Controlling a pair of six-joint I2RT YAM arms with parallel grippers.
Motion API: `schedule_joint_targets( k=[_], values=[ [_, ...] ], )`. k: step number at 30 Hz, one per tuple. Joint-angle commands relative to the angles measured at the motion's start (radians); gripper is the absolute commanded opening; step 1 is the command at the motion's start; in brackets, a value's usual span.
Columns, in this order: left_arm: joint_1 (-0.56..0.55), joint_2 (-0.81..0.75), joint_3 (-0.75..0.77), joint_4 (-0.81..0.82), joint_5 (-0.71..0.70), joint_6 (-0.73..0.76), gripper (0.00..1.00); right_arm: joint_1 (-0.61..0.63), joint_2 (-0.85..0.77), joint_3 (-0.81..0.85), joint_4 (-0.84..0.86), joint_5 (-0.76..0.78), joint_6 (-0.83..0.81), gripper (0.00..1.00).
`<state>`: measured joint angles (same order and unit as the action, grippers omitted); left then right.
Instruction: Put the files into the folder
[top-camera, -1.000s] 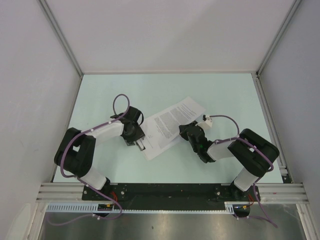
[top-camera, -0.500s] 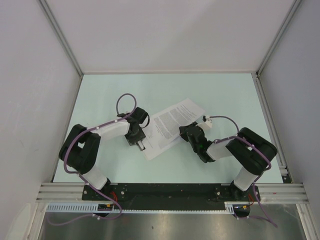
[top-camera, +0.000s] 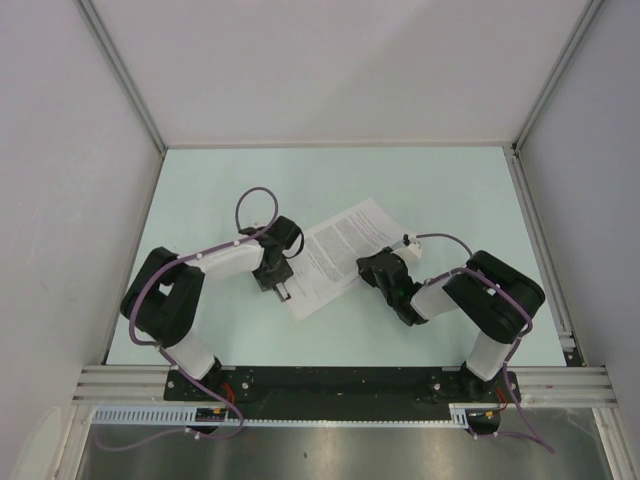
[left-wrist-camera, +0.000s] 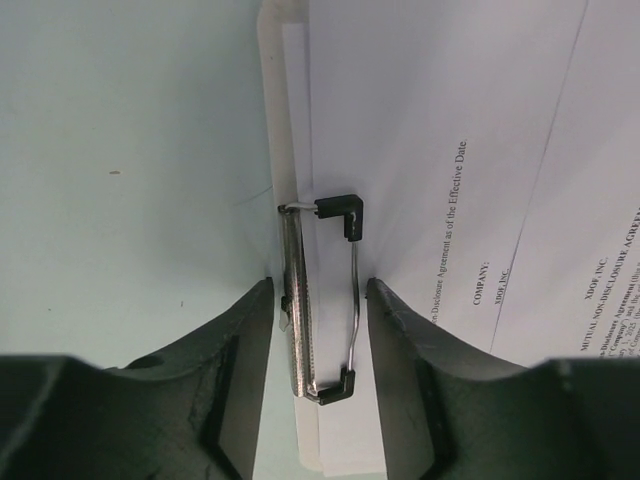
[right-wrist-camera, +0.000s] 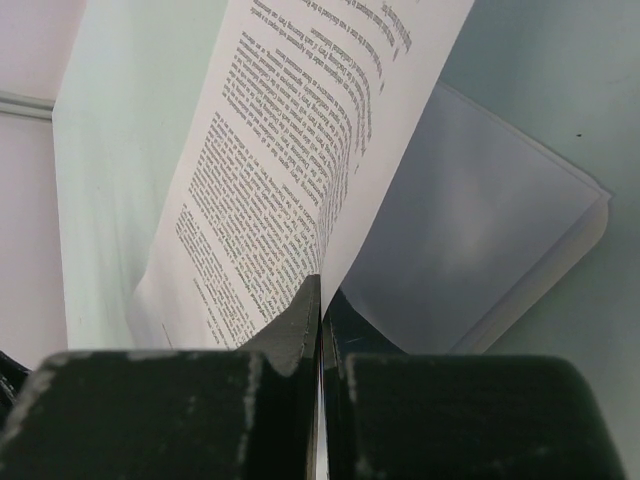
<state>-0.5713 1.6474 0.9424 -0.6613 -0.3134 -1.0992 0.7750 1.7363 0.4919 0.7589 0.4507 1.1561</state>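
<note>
1. From above, the files (top-camera: 335, 250) lie slanted in the middle of the table (top-camera: 450, 190). The left gripper (top-camera: 280, 288) is at their near-left end and the right gripper (top-camera: 368, 267) at their right edge. I can't count sheets from here.
2. Left wrist: the jaws stand apart, straddling the single clip (left-wrist-camera: 300, 330) on the folder (left-wrist-camera: 270, 150). Two printed sheets overlap beside it.
3. Right wrist: the gripper is pinched tight on the edge of one of the files, which is raised off the white stack beneath.

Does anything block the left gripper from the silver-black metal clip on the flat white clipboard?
Nothing visible does. The left gripper straddles the silver-black metal clip with open fingers; the printed white paper sheets lie beside it.
</note>
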Motion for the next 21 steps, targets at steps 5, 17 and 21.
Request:
schedule_joint_targets(
  k=[5, 17, 21],
  values=[
    [-0.015, 0.02, -0.091, 0.029, 0.034, -0.028, 0.3, 0.013, 0.011, -0.001, 0.059, -0.046, -0.033, 0.02],
    [-0.013, -0.015, -0.103, 0.055, 0.074, 0.007, 0.0, 0.026, 0.052, -0.001, 0.092, -0.13, 0.005, 0.11],
    [-0.01, -0.043, -0.108, 0.071, 0.108, 0.025, 0.0, 0.032, 0.048, -0.001, 0.088, -0.148, -0.019, 0.12]
  ],
)
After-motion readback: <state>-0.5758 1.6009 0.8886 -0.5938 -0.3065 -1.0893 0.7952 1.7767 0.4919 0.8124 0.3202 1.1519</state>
